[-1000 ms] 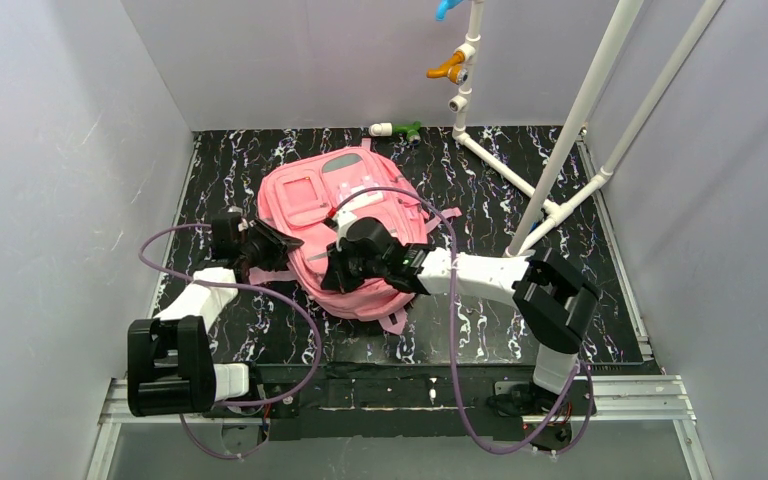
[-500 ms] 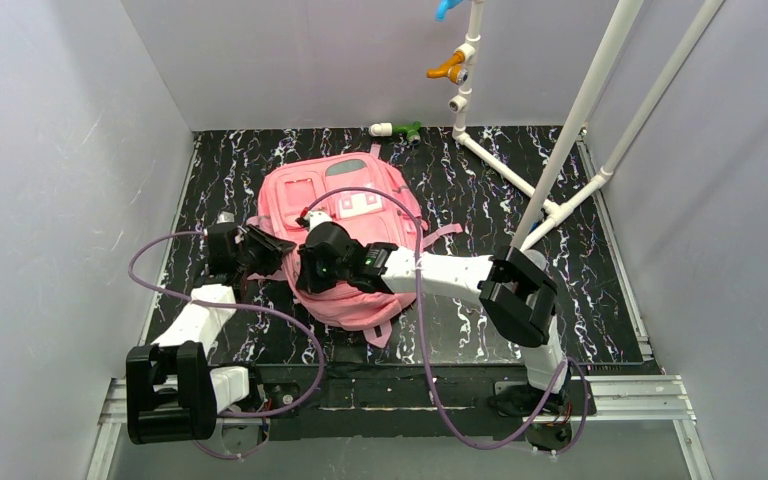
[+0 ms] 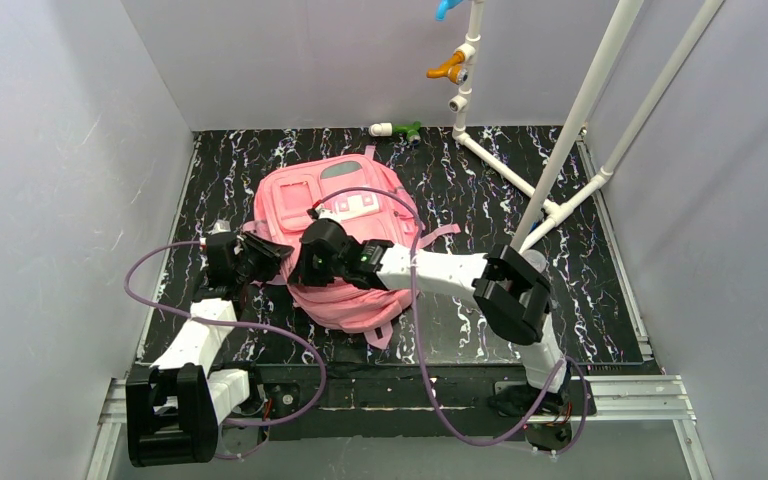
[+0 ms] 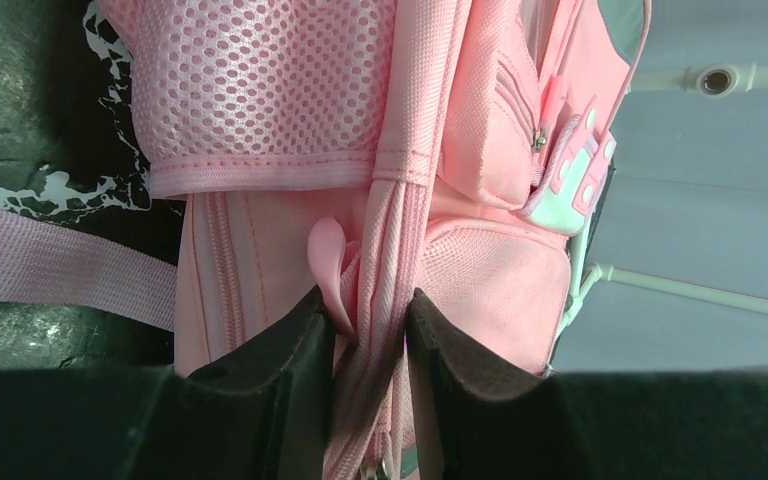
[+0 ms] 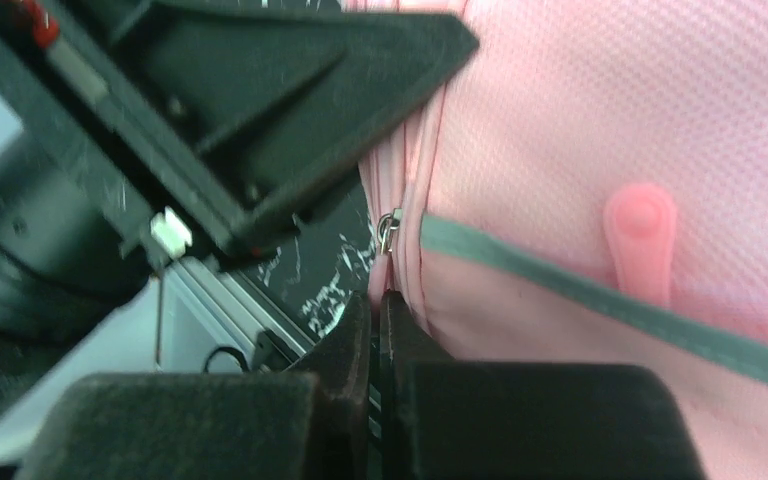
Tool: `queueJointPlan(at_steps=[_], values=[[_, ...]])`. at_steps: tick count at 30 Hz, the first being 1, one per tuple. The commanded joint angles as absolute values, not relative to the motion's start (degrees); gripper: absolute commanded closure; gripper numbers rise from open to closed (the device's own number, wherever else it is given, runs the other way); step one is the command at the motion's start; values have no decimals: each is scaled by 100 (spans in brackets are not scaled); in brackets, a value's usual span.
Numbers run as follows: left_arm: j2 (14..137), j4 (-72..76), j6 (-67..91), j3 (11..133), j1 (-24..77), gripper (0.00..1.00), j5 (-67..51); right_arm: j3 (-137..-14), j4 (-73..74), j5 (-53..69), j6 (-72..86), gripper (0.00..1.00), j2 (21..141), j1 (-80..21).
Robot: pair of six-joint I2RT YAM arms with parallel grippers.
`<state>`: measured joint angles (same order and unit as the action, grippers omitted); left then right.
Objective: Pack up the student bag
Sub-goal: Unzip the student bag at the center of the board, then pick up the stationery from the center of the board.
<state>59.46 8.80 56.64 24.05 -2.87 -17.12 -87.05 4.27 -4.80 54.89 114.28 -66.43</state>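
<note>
The student bag (image 3: 360,205) is a pink backpack lying on the black marbled table, front pocket up. My left gripper (image 3: 266,256) is at its left edge. In the left wrist view, it (image 4: 370,318) is shut on a bunch of pink seam and zip tape of the bag (image 4: 260,90). My right gripper (image 3: 303,268) is just right of it on the same edge. In the right wrist view, it (image 5: 379,305) is shut on the zip pull (image 5: 388,233) of the bag (image 5: 600,110), below a grey stripe (image 5: 600,300). The left gripper's black body (image 5: 210,120) is close by.
A white pipe frame (image 3: 560,130) stands at the back right, with an orange valve (image 3: 448,68) and a blue piece (image 3: 447,8) high up. A green-and-white fitting (image 3: 397,129) lies at the back wall. Grey walls close in left, back and right.
My right gripper has moved left along the bag's near edge, up close to my left gripper. The bag has slid a little left and my left arm has drawn back slightly.
</note>
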Motion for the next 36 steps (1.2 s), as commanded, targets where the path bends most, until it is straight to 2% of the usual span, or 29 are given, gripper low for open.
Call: queueJointPlan(at_steps=[1,4,5,9,11,12,16,18,20,24,27,31,36], values=[[5804,317,5621,2371,-140,100,-2441,-9696,-545,-1176,6236,99,11949,-6284],[5737,299,5605,2278,-132,100,-2422,-10009,-539,-1405,5994,99,12149,-6215],[5736,299,5593,2257,-132,100,-2418,-10030,-563,-1289,5918,95,12153,-6177],[5706,122,5343,2430,-132,98,-2356,-9405,-780,-381,4845,58,11610,-6100],[5707,-135,5051,2654,-132,89,-2364,-8903,-376,-77,3955,47,11081,-6101],[5709,-355,4885,2786,-132,86,-2308,-8698,-75,-152,3517,40,10815,-6100],[5790,-1045,4370,3261,-130,64,-2033,-8113,1306,-508,2046,21,9697,-5960],[5856,-1333,4212,3472,-132,54,-1952,-7777,1758,-968,1492,10,9093,-5934],[5917,-1635,4024,3703,-130,49,-1857,-7393,2059,-1536,1125,2,8488,-5884],[6025,-2234,3511,4232,-132,47,-1705,-6162,2015,-2415,1611,2,7239,-5312],[6173,-2823,3419,4730,-149,48,-1689,-5497,2204,-2411,2369,2,6787,-4192],[6100,-2770,3239,4868,-149,47,-2238,-4767,2222,-2442,2990,2,6213,-2859],[6200,-2889,2928,5184,-122,28,-2599,-4107,2455,-2258,3563,2,5818,-1445]])
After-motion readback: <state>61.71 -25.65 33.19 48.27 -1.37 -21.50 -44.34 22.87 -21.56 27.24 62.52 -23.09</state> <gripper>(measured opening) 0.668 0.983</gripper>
